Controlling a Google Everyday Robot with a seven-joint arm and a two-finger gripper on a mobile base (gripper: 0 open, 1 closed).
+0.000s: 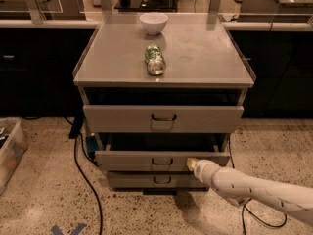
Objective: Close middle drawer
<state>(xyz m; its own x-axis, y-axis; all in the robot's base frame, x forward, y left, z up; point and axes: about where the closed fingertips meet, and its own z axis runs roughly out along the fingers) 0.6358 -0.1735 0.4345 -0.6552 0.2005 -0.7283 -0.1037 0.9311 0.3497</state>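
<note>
Camera view: grey three-drawer cabinet (234,98) stands mid-scene, its flat top serving as the bench (205,53). White bowl (153,23) sits at the far edge of the bench, upright. Green shiny container (155,60), either a can or a bottle, lies on its side just nearer than the bowl, apart from it.

Top drawer (122,119) has a tall front and is pulled out slightly. The middle drawer (127,160), second of three, is pulled out a bit further toward the near side, with a dark gap showing behind its low front. Its small dark loop handle (161,161) is at the centre of the panel. The lowest drawer (127,180) is set further back under it.

White arm (259,192) comes in from the near right. The gripper (191,164) is at the middle drawer's front panel, right of the handle, tip at or touching the panel. Cannot tell if the jaws are released or clenched.

Black cable (84,173) runs over the speckled floor left of the cabinet. Clear plastic bin (11,151) sits at the far left edge.
</note>
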